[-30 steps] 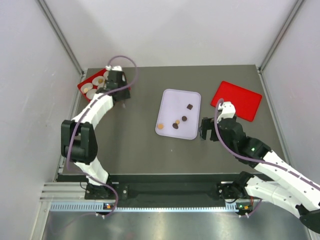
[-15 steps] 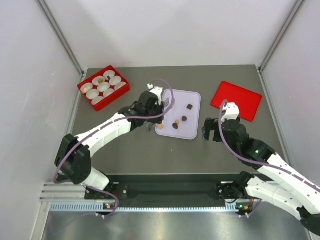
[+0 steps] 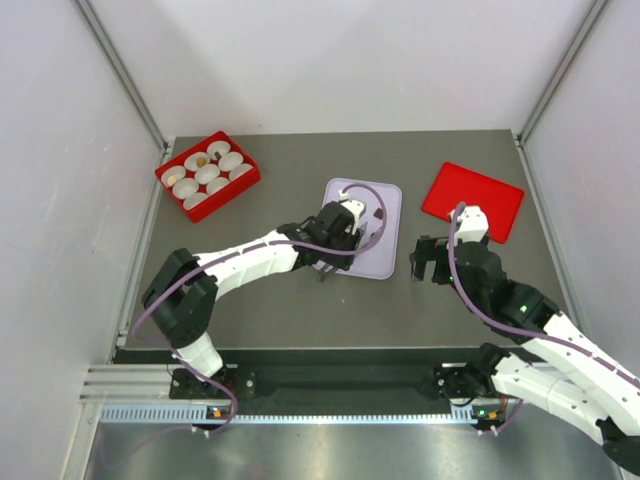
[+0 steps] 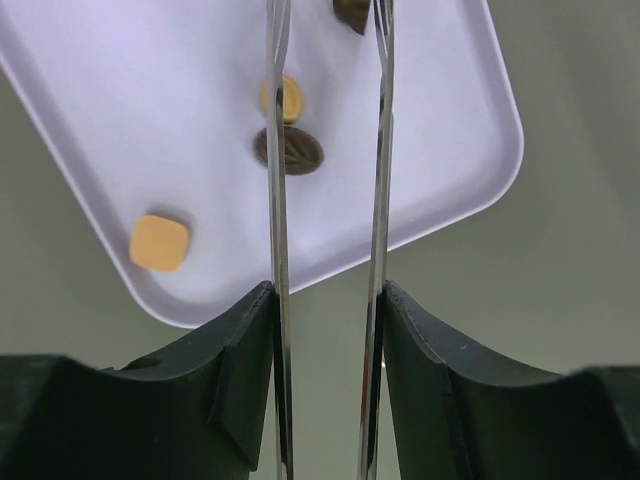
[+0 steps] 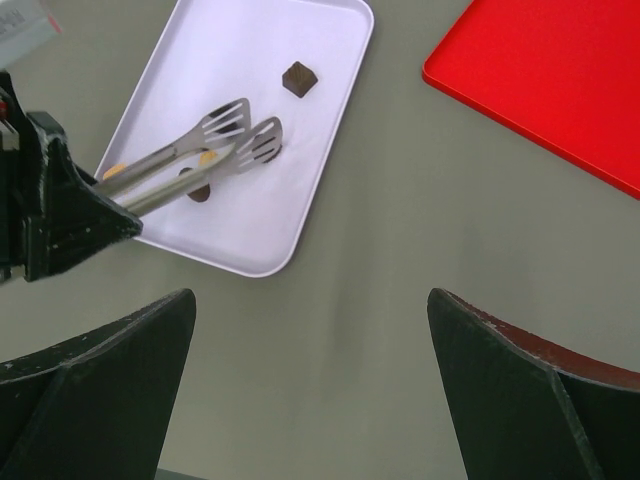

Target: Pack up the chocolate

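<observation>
My left gripper (image 3: 332, 248) is shut on metal tongs (image 4: 276, 150) and holds them over the lavender tray (image 3: 386, 222). The tong tips (image 5: 240, 135) stand apart above the tray's chocolate. In the left wrist view I see a caramel square (image 4: 159, 243), a round caramel piece (image 4: 288, 97), a dark oval piece (image 4: 295, 150) and a dark piece (image 4: 352, 12) at the top edge. A dark square (image 5: 297, 78) lies farther up the tray. My right gripper (image 3: 432, 262) is open and empty over the table, right of the tray.
A red box (image 3: 207, 175) with several white paper cups stands at the far left; three cups hold small pieces. A flat red lid (image 3: 472, 200) lies at the far right, also in the right wrist view (image 5: 560, 80). White walls enclose the table.
My left arm has swung from the red box at the far left across to the tray, carrying the tongs. My right gripper has drifted slightly right.
</observation>
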